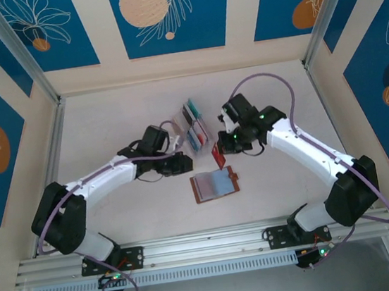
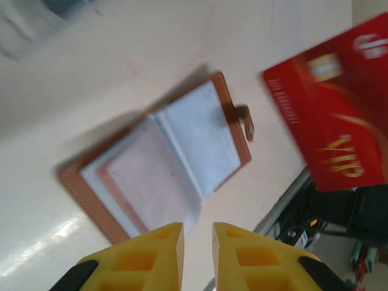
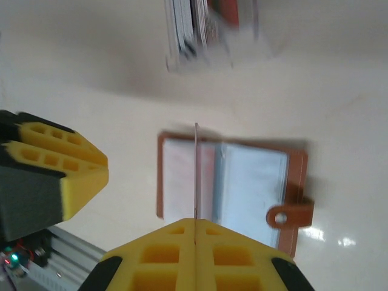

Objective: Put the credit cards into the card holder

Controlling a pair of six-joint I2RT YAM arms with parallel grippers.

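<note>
The top camera, high behind the arm bases, looks steeply down on the bench (image 1: pixel 107 128), with the card holder (image 1: pixel 215 184) small near its centre. The left wrist camera slants down at the card holder (image 2: pixel 200 139) closely from its left. The right wrist camera hangs close above the card holder (image 3: pixel 254 176). Both wrist views also share the red card (image 2: pixel 339 103) (image 3: pixel 196 163).

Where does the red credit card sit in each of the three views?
Top external: red credit card at centre, held by the right gripper, just beyond the open card holder.
Left wrist: red credit card face-on at the upper right.
Right wrist: edge-on, a thin line at centre.
Shared landmark: the card holder.
</note>
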